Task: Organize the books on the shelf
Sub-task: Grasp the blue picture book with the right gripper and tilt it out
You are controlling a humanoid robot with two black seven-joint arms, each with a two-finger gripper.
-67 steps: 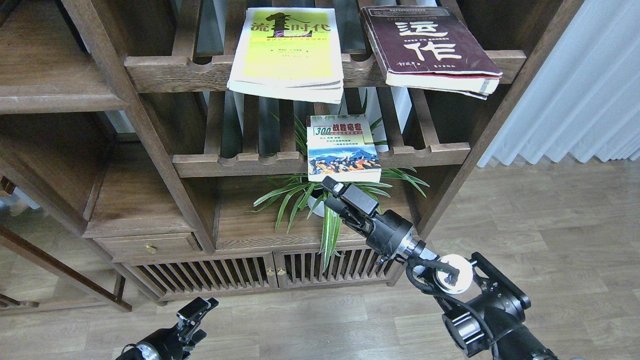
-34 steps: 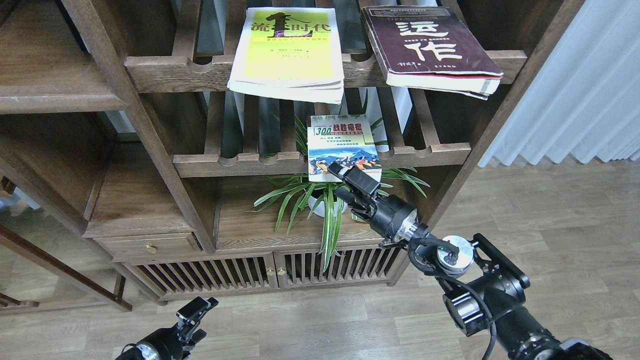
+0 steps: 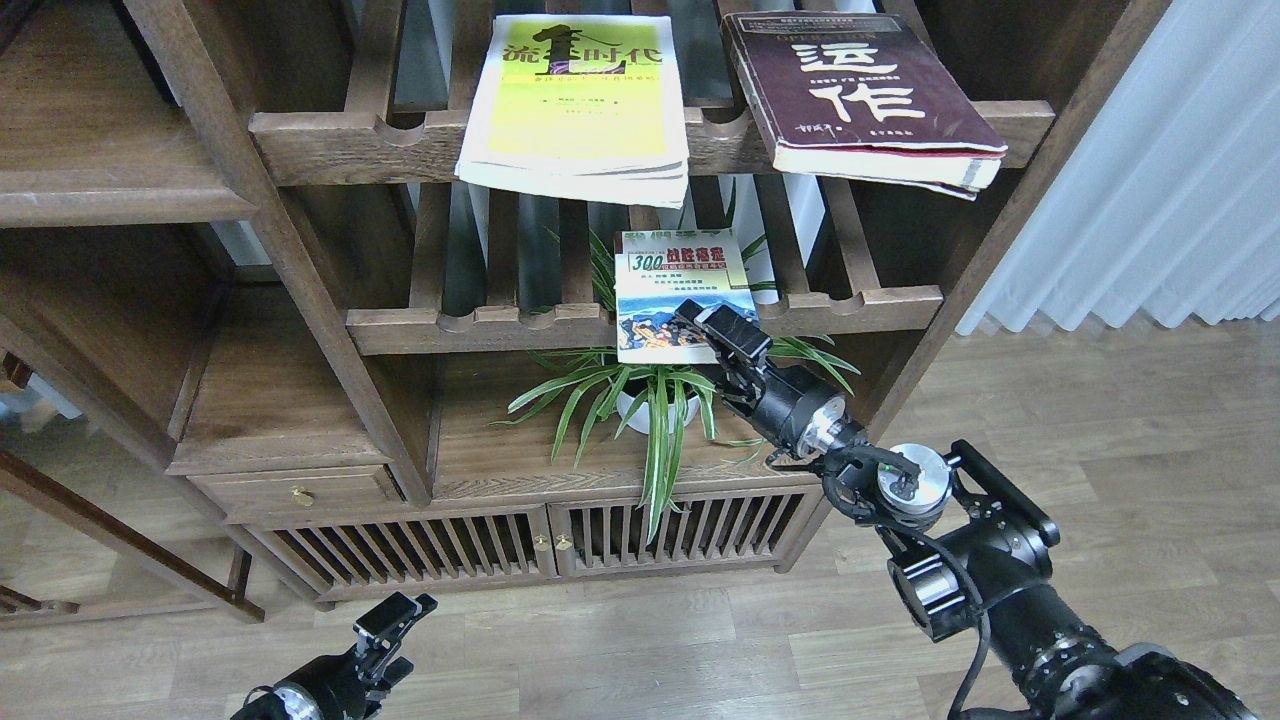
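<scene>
Three books lie flat on slatted racks. The large yellow-and-white book (image 3: 575,100) and the thick maroon book (image 3: 850,90) are on the upper rack, both overhanging its front rail. The smaller white-green "300" book (image 3: 670,280) is on the lower rack, also overhanging. My right gripper (image 3: 722,350) is open at the lower right corner of this book, one finger over the cover and the other below the edge. My left gripper (image 3: 395,635) hangs low at the bottom left, open and empty. A solid dark-brown plank shelf (image 3: 100,195) is at the upper left.
The notched front rails of the upper rack (image 3: 350,140) and lower rack (image 3: 470,330) stick out. A potted spider plant (image 3: 650,420) stands just below my right gripper. A second plank shelf (image 3: 270,400) and a slatted cabinet (image 3: 450,545) are lower down. A white curtain (image 3: 1150,200) hangs at the right.
My right gripper has moved forward from below the "300" book to its lower right corner. The books and my left arm have not moved.
</scene>
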